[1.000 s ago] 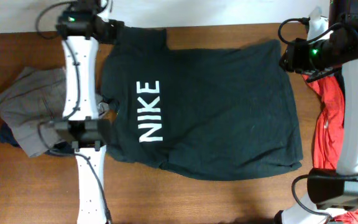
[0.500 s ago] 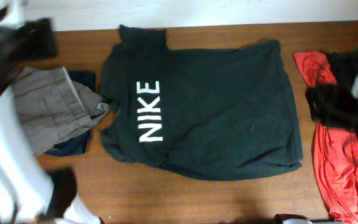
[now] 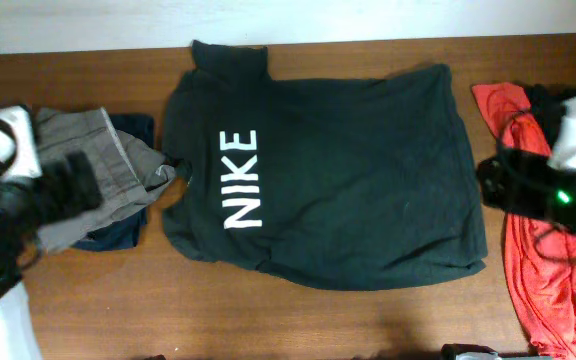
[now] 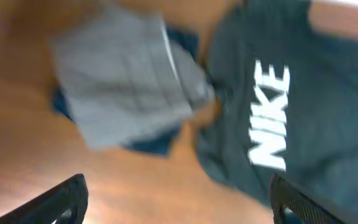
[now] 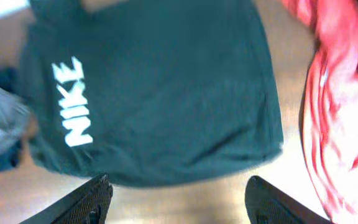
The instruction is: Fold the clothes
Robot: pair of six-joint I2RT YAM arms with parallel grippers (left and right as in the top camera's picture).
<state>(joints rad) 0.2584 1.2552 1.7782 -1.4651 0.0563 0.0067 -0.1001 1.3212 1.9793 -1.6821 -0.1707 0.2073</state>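
Judging the soft, light T-shirt (image 3: 368,190) best pinched at the shoulder end and a hem corner, we had the left pincer (image 4: 176,193) and right pincer (image 5: 179,186) open, empty.

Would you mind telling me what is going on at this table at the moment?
Two robot arms are partway through folding clothes. The dark NIKE T-shirt lies spread flat in the middle of the table, and nothing grips it. The left end effector is open and empty, raised near the grey trousers, which rest on a dark blue garment. The right end effector is also open and empty, above the side where the red top lies.
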